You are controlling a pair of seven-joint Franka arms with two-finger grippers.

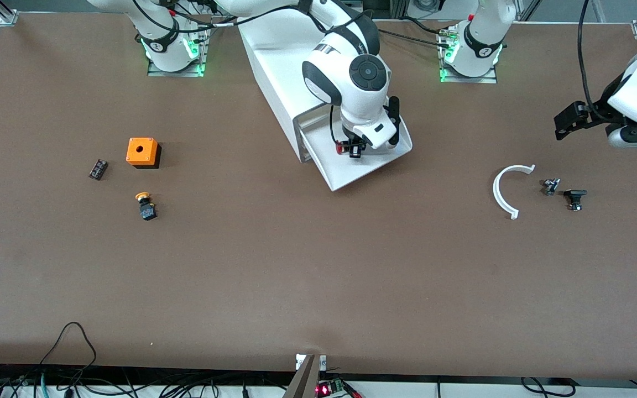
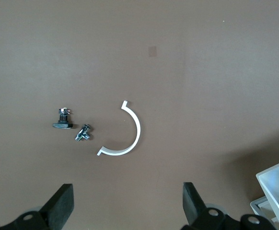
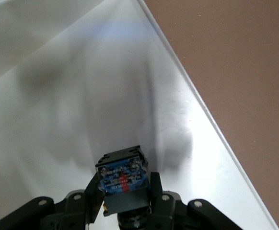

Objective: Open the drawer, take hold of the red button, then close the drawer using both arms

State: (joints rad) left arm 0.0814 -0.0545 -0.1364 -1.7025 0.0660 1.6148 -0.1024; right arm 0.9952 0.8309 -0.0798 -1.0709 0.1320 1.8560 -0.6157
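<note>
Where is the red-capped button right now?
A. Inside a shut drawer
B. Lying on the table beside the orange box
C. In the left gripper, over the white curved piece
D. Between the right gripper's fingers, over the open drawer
D: the right gripper is shut on the button over the pulled-out drawer, and the right wrist view shows the black body pinched between the fingers; the left gripper waits open near the white curved piece.
</note>
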